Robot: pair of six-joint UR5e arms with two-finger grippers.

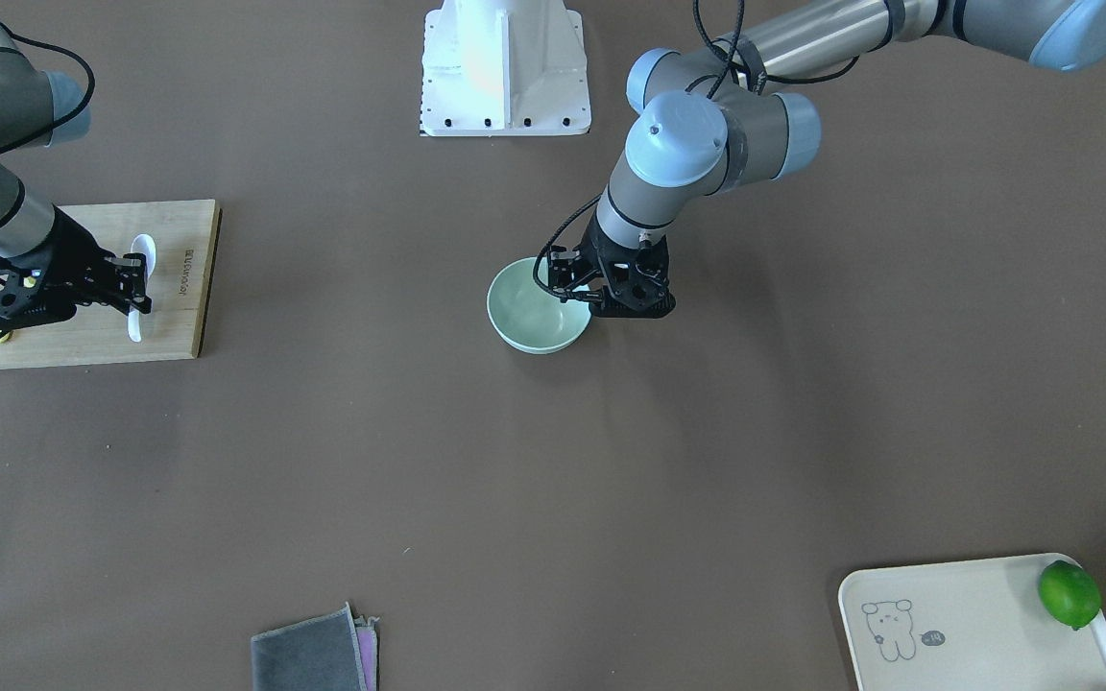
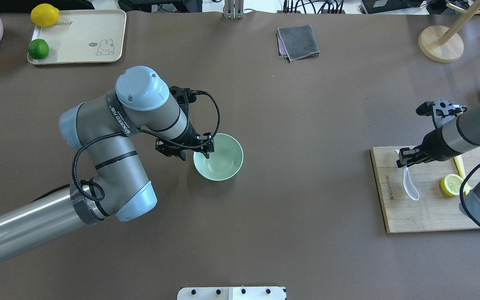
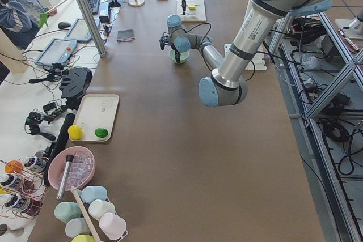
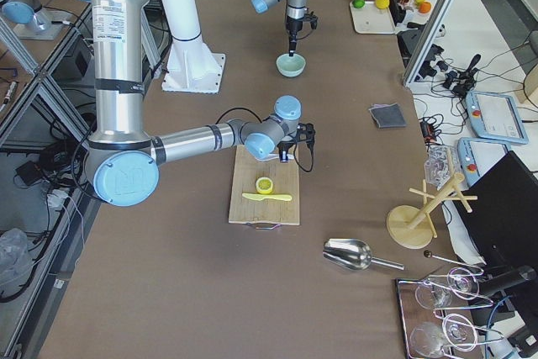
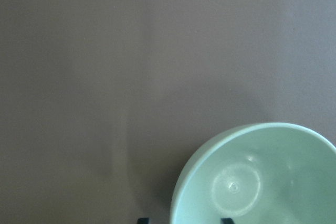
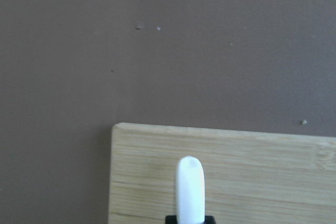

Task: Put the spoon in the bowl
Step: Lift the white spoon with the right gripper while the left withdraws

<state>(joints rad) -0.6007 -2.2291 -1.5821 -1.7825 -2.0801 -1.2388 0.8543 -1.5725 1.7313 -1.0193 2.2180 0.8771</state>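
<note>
Got the spoon [image 2: 411, 189] pinched by its handle, looks like, in the right end effector [image 2: 402, 158] at the cutting board [image 2: 423, 216], long axis toward the robot. Needs hauling well left across the bench [image 2: 306, 187] to the bowl [image 2: 239, 160], straddled at the rim by the open left end effector [image 2: 203, 151].

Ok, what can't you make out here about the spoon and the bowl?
- Right gripper on the spoon: the right wrist view's bottom edge cuts off its fingers, so clamped or not is unclear.
- Left gripper at the bowl rim: the left wrist view shows only fingertip stubs; contact unclear.
- Both are too small in the side views.
</note>
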